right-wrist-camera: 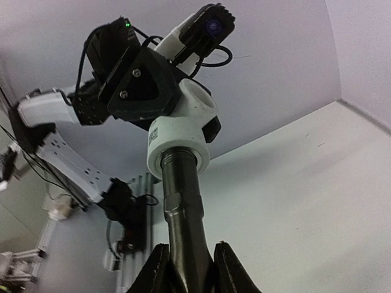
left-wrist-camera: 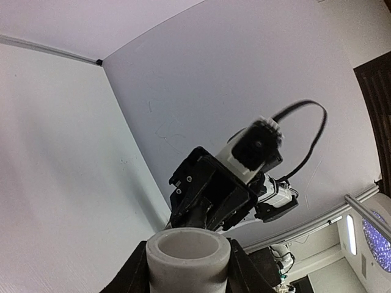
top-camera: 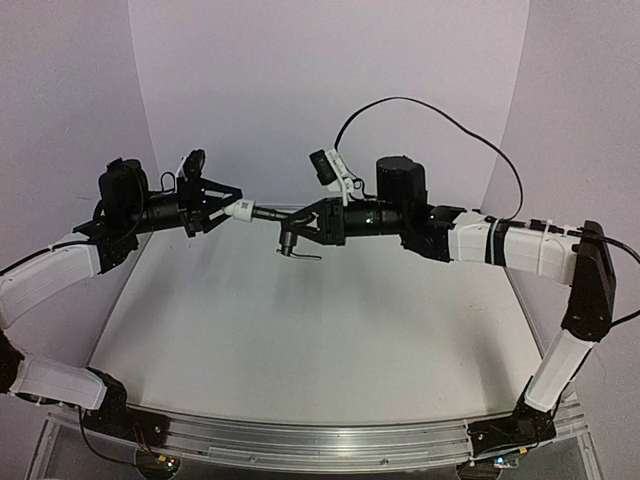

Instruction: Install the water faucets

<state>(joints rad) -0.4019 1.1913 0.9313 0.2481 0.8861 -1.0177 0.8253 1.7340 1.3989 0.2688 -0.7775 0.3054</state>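
Stubby white cylindrical fitting [right-wrist-camera: 180,137], with an unreadable square code label [right-wrist-camera: 153,132], clamped in left gripper [top-camera: 230,205]; black T-shaped tap [right-wrist-camera: 183,207], pinched by right gripper [right-wrist-camera: 186,271], meets its end

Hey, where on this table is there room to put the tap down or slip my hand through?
The table shows bare across its middle, from the near rail to the back wall, between both arm bases. Crowded: above the back edge, where the left tool holding the white fitting meets the right tool holding the black tap.
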